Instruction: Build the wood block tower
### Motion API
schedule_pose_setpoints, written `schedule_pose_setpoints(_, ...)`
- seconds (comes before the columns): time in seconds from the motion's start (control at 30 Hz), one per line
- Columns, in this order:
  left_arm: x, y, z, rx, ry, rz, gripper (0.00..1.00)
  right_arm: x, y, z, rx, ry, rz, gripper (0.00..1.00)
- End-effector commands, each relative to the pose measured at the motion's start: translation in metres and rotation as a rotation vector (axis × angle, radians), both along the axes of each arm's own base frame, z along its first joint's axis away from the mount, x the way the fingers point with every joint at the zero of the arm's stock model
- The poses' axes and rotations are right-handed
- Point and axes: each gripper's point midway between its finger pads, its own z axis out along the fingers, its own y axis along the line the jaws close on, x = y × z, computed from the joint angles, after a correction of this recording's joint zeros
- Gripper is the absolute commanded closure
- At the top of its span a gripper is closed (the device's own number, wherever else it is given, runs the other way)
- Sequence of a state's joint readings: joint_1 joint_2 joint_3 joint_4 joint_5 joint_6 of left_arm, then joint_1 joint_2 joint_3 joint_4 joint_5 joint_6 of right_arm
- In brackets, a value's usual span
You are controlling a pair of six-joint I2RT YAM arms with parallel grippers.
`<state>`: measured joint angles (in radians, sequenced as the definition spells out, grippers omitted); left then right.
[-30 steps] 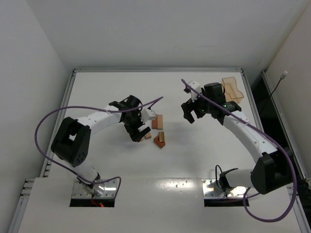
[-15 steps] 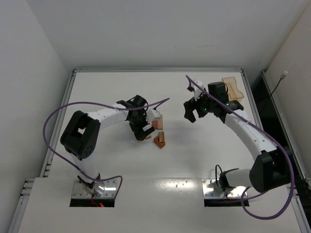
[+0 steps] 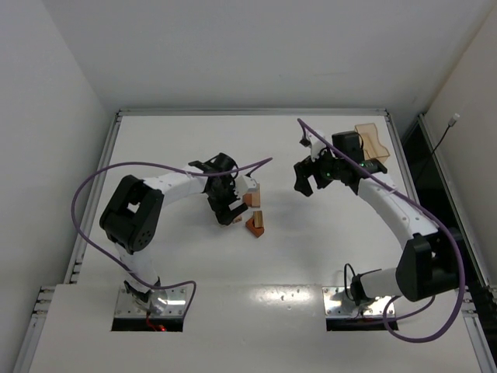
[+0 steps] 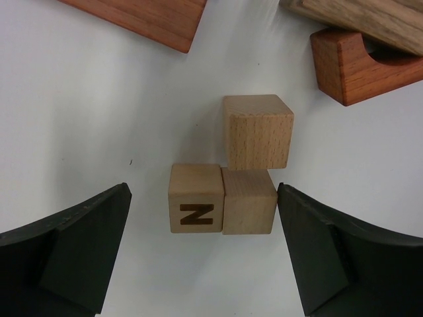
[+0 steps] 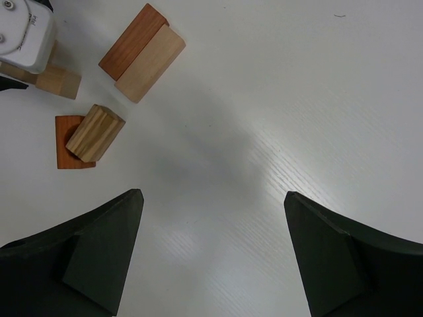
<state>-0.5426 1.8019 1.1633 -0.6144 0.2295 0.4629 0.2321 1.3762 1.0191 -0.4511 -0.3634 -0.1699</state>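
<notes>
Two tan cubes sit side by side between my left gripper's point(image 4: 203, 193) open jaws: one marked N point(image 4: 195, 208) and a plain one point(image 4: 248, 201). The right jaw is almost against the plain cube; the left jaw stands apart from the N cube. A third tan cube point(image 4: 258, 131) lies just beyond them. Farther off are a reddish bar point(image 4: 145, 16) and a reddish arch block point(image 4: 360, 63) with a striped block point(image 4: 357, 16) on it. From above, the left gripper point(image 3: 227, 208) hangs over the cubes. My right gripper point(image 3: 307, 180) is open over bare table, holding nothing.
A translucent orange tray point(image 3: 371, 142) stands at the back right, behind the right arm. In the right wrist view the reddish bar point(image 5: 132, 43) lies against a tan bar point(image 5: 151, 63), and the arch block point(image 5: 69, 155) carries the striped block point(image 5: 96, 132).
My left gripper has shifted right and settled over the cubes, and its jaws have narrowed a little. The right gripper has barely moved.
</notes>
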Motion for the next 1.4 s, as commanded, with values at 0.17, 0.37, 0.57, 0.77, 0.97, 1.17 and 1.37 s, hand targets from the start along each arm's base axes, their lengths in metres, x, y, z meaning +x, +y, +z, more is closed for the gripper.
schedule_pose_setpoints(0.17, 0.006, -0.005, 0.0, 0.0, -0.024, -0.017, 0.16, 0.007, 0.004, 0.011, 0.047, -0.019, 0.0, 0.15)
schedule_pose_setpoints(0.37, 0.002, -0.001, -0.006, 0.022, -0.005, -0.014, 0.16, 0.007, 0.004, 0.008, 0.045, -0.01, -0.001, 0.15)
schedule_pose_setpoints(0.57, -0.003, 0.002, -0.009, 0.032, 0.011, -0.014, 0.21, 0.01, 0.005, 0.008, 0.045, -0.01, -0.001, 0.15)
schedule_pose_setpoints(0.77, -0.004, 0.006, -0.01, 0.049, 0.014, 0.005, 0.75, 0.01, 0.004, 0.008, 0.039, -0.011, -0.007, 0.15)
schedule_pose_setpoints(0.97, 0.005, 0.003, 0.027, 0.022, -0.059, 0.0, 1.0, 0.008, 0.003, 0.007, 0.044, -0.005, -0.013, 0.15)
schedule_pose_setpoints(1.17, 0.03, -0.014, 0.084, 0.03, -0.212, -0.224, 1.0, 0.009, 0.003, 0.01, 0.048, -0.025, -0.013, 0.15)
schedule_pose_setpoints(1.37, 0.062, -0.058, 0.104, -0.072, -0.178, -0.26, 1.0, 0.015, -0.003, 0.012, 0.035, -0.025, -0.02, 0.15)
